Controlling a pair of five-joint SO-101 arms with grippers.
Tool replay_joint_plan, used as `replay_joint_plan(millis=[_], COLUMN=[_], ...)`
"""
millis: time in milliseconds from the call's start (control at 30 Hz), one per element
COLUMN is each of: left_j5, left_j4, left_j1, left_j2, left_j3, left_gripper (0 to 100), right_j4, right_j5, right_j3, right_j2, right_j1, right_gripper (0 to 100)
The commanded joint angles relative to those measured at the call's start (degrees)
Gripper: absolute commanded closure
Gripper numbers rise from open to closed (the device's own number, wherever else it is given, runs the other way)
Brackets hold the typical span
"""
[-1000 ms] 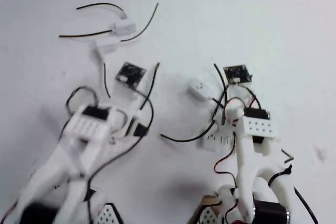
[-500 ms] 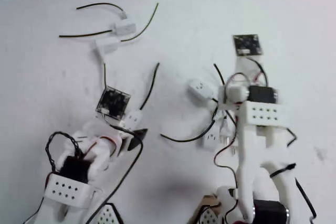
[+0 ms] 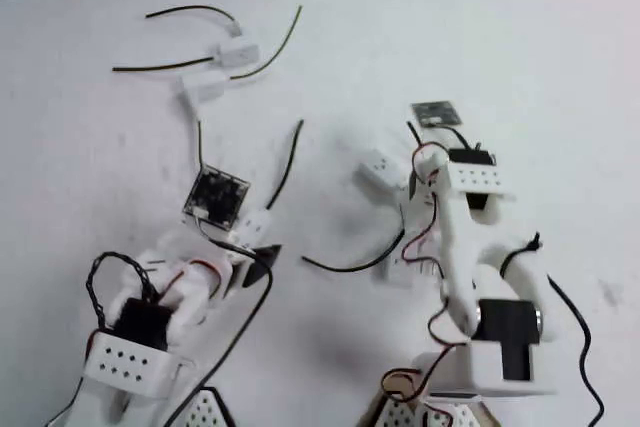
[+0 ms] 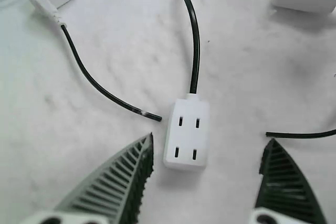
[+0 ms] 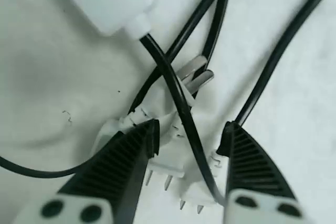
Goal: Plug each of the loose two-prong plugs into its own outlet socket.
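While left end effector (image 4: 210, 141) gapes over white four-slot socket (image 4: 186, 135), right end effector (image 5: 191, 125) splayed astride white plugs (image 5: 197, 74).

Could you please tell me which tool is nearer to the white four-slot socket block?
Left. The left tool is open with the socket block between its fingertips; the right tool is farther off, open over tangled loose plugs and cords.
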Motion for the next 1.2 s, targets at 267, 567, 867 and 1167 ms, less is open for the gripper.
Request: replay_joint_plan(millis=[267, 567, 867, 1167], left_j5=[-0.53, -0.53, -0.53, -0.53], left_j4=[-0.97, -0.97, -1.67, -1.76], left_j1=[0.31, 0.31, 0.31, 0.31], left_j2=[-1.19, -1.19, -1.19, -1.19], left_j3=[0.18, 0.18, 0.35, 0.35], left_gripper=[68, 68, 68, 68], right_j4=[7.69, 19.3, 25.27, 34.59], right_j5=[2.46, 2.55, 2.46, 2.02], right_j3=[-20.4, -38.15, -41.49, -50.46], right_j2=[10.33, 11.03, 14.29, 12.44], right_j1=[10.33, 18.33, 15.43, -0.13], right_gripper=[97.4, 98.0, 76.8, 78.2])
